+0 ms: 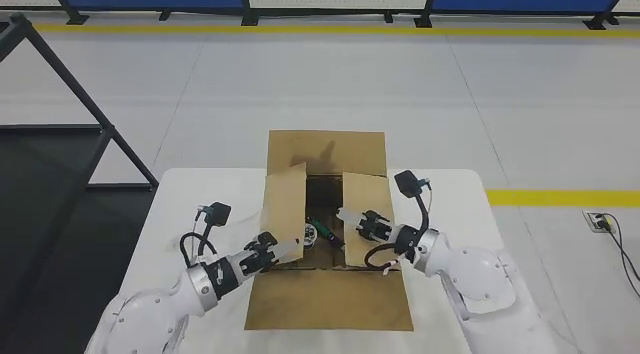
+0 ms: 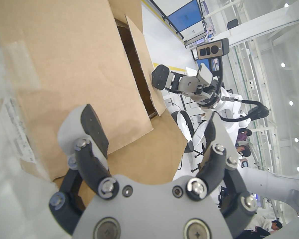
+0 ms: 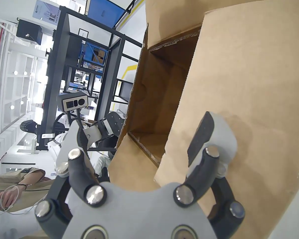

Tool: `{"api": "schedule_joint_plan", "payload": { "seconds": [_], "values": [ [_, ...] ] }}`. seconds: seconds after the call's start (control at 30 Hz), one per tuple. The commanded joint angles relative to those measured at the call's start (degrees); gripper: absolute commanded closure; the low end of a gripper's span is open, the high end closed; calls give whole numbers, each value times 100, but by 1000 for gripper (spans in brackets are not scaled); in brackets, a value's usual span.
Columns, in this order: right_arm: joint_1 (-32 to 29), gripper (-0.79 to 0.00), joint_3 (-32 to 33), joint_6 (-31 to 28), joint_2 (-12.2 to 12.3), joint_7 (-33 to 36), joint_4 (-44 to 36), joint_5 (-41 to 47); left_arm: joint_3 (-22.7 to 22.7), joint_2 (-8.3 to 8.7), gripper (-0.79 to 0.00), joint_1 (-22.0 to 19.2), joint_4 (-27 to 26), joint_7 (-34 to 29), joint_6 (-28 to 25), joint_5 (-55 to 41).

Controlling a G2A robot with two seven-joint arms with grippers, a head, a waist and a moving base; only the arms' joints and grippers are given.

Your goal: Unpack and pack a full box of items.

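At the middle of the white tabletop (image 1: 200, 194), the brown cardboard box (image 1: 327, 151) stands with flaps open; small dark items (image 1: 318, 230) lie inside. Its two side flaps lean inward, narrowing the opening. My left hand (image 1: 286, 248) and right hand (image 1: 352, 222), both spread wide and empty, sit at those flaps' near edges.
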Motion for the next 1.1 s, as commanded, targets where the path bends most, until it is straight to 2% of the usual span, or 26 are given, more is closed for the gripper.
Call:
{"api": "schedule_joint_plan", "payload": {
  "seconds": [0.0,0.17,0.5,1.07],
  "values": [
    [24,-785,-28,-1,4,-19,36,14,0,0,-785,0,0,0,0,0],
    [40,-785,-79,-5,21,-13,75,39,105,4,-785,52,18,49,-1,69],
    [37,-785,-191,-7,66,64,192,17,444,11,-785,-182,284,45,259,283],
    [106,-785,-336,96,123,6,359,-110,538,52,-785,-288,476,90,376,235]
  ]
}}
